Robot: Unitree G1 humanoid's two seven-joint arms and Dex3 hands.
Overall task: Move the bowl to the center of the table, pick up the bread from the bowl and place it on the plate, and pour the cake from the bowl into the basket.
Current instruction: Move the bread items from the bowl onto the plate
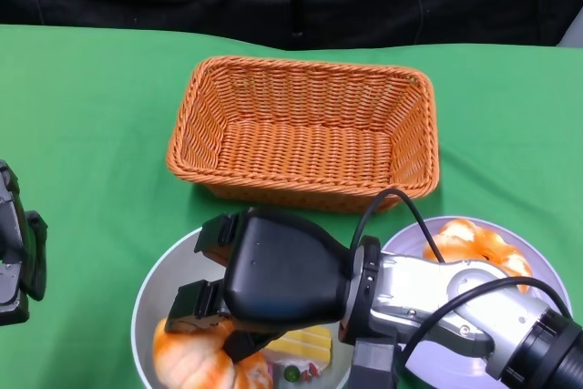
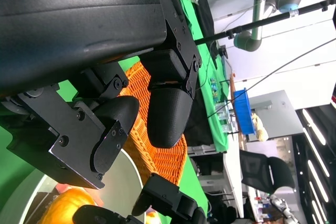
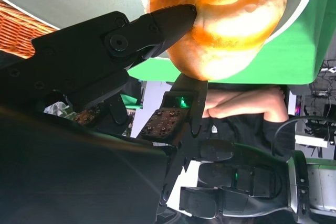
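The right hand [image 1: 264, 284] reaches into the bowl [image 1: 150, 293] just before the basket [image 1: 305, 129], fingers [image 3: 163, 19] grasping the bread [image 1: 196, 357] to lift it toward the plate [image 1: 537, 257], while the left hand [image 1: 18, 248] idles beside, fingers released.

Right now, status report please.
Right hand reaching into bowl, fingers at bread, grip unclear. Left hand idle. One bread on plate. Basket empty.

A woven wicker basket [image 1: 303, 129] is seen on matt green cloth covering the table [image 1: 86, 107]; the bread [image 1: 196, 360] is glazed, the bowl [image 1: 166, 275] smooth.
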